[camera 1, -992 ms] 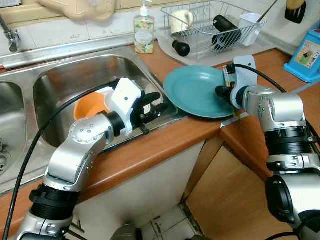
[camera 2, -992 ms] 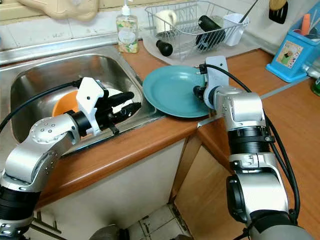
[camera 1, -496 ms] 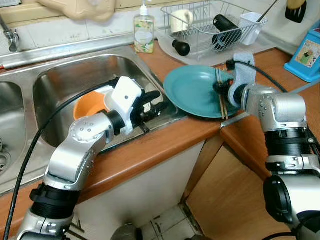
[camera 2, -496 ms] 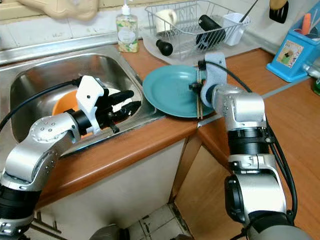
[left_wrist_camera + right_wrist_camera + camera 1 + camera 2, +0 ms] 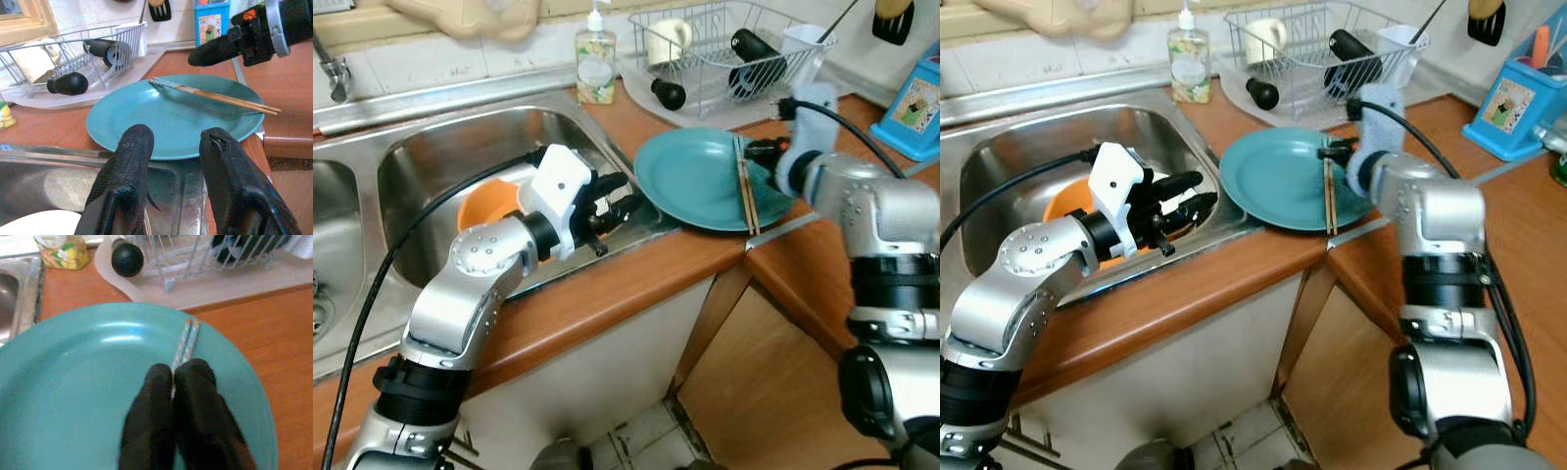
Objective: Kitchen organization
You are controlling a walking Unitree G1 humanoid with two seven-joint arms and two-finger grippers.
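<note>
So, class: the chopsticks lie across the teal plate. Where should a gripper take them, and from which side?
Grip the chopsticks near their middle, from above, fingers closing across the pair. They lie flat and side by side on the teal plate, so only a top approach reaches both. Their near tips overhang the rim, a possible alternative.

The soap bottle [image 5: 595,61] label seems too blurred to read.

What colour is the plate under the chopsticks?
Teal plate, clearest in the left wrist view.

Wooden counter [image 5: 636,284] with teal plate [image 5: 690,181], soap bottle [image 5: 595,57], seemingly matted rack [image 5: 734,49].
</note>
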